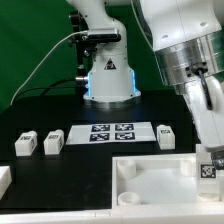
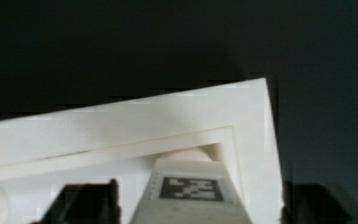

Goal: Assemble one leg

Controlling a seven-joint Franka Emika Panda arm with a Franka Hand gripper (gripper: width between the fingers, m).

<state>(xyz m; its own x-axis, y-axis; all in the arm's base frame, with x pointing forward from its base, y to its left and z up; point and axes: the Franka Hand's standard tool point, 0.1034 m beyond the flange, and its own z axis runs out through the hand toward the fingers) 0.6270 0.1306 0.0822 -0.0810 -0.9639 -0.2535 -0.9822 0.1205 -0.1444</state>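
Observation:
My gripper is open around a leg, a small white block with a black-and-white tag. The leg stands upright in the right part of the large white tray-like piece at the front of the exterior view. In the wrist view the leg shows its tag between the dark fingers, with my gripper above a corner of the tray-like piece. Three more legs lie on the black table.
The marker board lies flat mid-table between the loose legs. The robot's base stands behind it, with a cable running to the exterior view's left. Another white part sits at the front left edge.

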